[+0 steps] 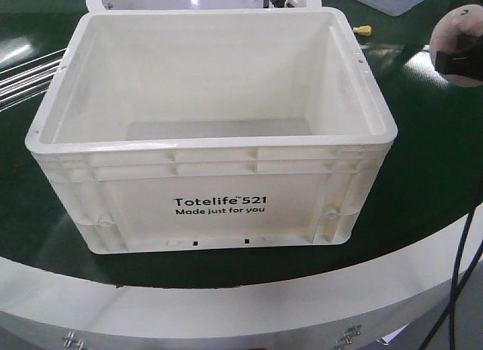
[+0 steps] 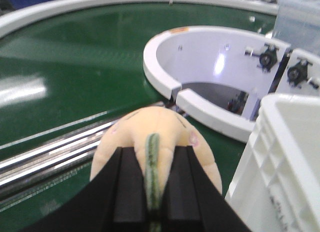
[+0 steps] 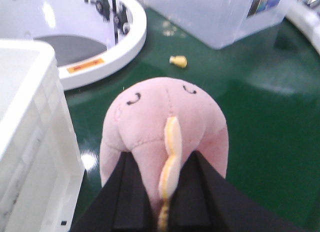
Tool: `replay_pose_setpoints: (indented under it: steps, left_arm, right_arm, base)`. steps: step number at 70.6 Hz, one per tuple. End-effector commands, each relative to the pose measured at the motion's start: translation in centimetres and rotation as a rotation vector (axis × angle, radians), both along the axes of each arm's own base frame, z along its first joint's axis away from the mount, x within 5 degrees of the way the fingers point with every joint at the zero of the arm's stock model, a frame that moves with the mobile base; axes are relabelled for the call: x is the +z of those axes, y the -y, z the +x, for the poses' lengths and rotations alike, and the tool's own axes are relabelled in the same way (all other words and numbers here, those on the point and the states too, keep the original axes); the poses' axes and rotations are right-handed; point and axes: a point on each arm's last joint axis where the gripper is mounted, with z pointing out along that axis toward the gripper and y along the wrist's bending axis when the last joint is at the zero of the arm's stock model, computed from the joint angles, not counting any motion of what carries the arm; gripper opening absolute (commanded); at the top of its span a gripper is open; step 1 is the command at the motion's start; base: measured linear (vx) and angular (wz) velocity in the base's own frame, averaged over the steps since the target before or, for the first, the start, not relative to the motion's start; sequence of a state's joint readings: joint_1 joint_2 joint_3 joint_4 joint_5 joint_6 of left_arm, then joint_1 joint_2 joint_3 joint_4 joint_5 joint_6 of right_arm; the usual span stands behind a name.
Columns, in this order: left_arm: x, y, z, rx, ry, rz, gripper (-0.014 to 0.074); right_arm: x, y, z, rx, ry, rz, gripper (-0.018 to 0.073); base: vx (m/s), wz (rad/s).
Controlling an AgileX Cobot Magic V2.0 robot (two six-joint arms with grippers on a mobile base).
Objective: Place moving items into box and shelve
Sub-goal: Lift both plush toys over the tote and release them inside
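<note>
The box (image 1: 211, 131), a big white crate printed "Totelife 521", stands empty on the green conveyor. In the left wrist view, my left gripper (image 2: 152, 151) is shut on a cream dumpling (image 2: 150, 123) with a green ridge, held just left of the box's wall (image 2: 295, 157). The right wrist view shows my right gripper (image 3: 166, 161) shut on a pink-tan dumpling (image 3: 160, 109) with a yellow ridge, to the right of the box (image 3: 25, 117). In the front view that dumpling (image 1: 459, 29) hangs beyond the box's right rear corner. The left gripper is outside the front view.
A white ring-shaped housing (image 2: 210, 57) with black rollers stands behind the box. Metal rails (image 2: 50, 152) cross the belt on the left. A clear plastic bin (image 3: 225, 17) sits far right, with a small yellow piece (image 3: 178, 61) lying near it. The table's pale rim (image 1: 226, 297) curves in front.
</note>
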State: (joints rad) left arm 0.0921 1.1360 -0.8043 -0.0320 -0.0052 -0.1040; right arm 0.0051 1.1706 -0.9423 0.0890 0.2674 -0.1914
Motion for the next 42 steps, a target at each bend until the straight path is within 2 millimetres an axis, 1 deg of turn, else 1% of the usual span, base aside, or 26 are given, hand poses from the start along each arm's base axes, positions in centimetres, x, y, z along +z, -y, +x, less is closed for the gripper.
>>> replay_pose_setpoints:
  steps: [1, 6, 11, 18, 21, 27, 33, 39, 42]
  left_arm:
    - [3.4, 0.1, -1.1, 0.006, 0.190, 0.004, -0.0027]
    - [4.1, 0.4, -1.6, -0.005, 0.226, 0.006, -0.0027]
    - [4.7, 1.1, -2.0, -0.035, 0.267, 0.010, -0.0027]
    - [5.1, 2.5, -2.0, -0.094, 0.282, 0.005, -0.0027]
    - [5.4, 3.3, -2.0, -0.128, 0.284, 0.003, -0.0027]
    - [6.1, 4.9, -2.1, -0.197, 0.306, -0.005, -0.0025]
    - [6.7, 6.7, -2.2, -0.274, 0.323, -0.016, -0.0024]
    - [6.8, 8.5, -2.2, -0.354, 0.325, 0.011, -0.0023]
    - [6.5, 9.5, -2.0, -0.398, 0.316, 0.035, -0.0023]
  right_arm:
    - [3.2, 0.1, -1.0, -0.004, 0.176, -0.012, -0.0015]
    - [4.0, 0.0, -1.8, -0.006, 0.209, 0.006, -0.0015]
    - [4.5, 0.0, -2.3, -0.009, 0.235, 0.034, -0.0015]
    - [4.9, -0.1, -2.7, -0.015, 0.259, 0.083, -0.0015]
    - [5.1, -0.5, -2.8, 0.002, 0.268, 0.086, -0.0015]
    - [5.4, -1.8, -2.9, 0.074, 0.296, 0.028, -0.0015]
    - [5.6, -3.8, -3.2, 0.172, 0.328, -0.015, -0.0015]
    - [5.8, -6.0, -3.7, 0.272, 0.355, -0.029, -0.0013]
    - [5.7, -7.3, -3.9, 0.327, 0.359, -0.024, -0.0012]
  base:
    - [0.00, 0.00]
    - [0.00, 0.00]
    - [0.00, 0.00]
    - [0.00, 0.00]
    - [0.00, 0.00]
    - [0.00, 0.00]
    - [0.00, 0.00]
    - [0.00, 0.00]
    - [0.00, 0.00]
